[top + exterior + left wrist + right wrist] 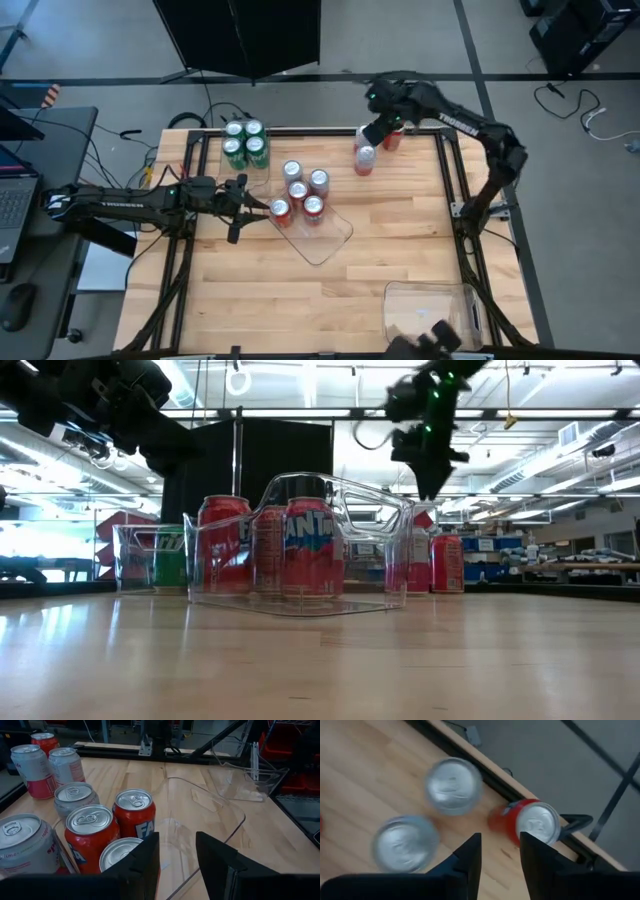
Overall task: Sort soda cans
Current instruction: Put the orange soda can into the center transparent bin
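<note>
Red and silver-grey soda cans stand close together in a clear tray at mid table. My left gripper reaches in from the left and is part open above that tray's near corner. Green cans stand in a second clear tray at the back left. Two silver-grey cans and a red can stand loose on the wood at the back right. My right gripper hangs above those three, pointing steeply down. Its fingers are narrowly apart, with nothing between them. My left gripper holds nothing; the clear tray's curved rim is only seen below, through the gap between the two fingers. The fingers come nearly level from the table's left. One finger stands on the side of the cans. The tray rests flat on the table.
A third clear tray lies at the table's front right corner. The table's black frame rail runs just behind the loose cans. A keyboard and cables lie off the table's left side. Bare wood spreads across the front.
</note>
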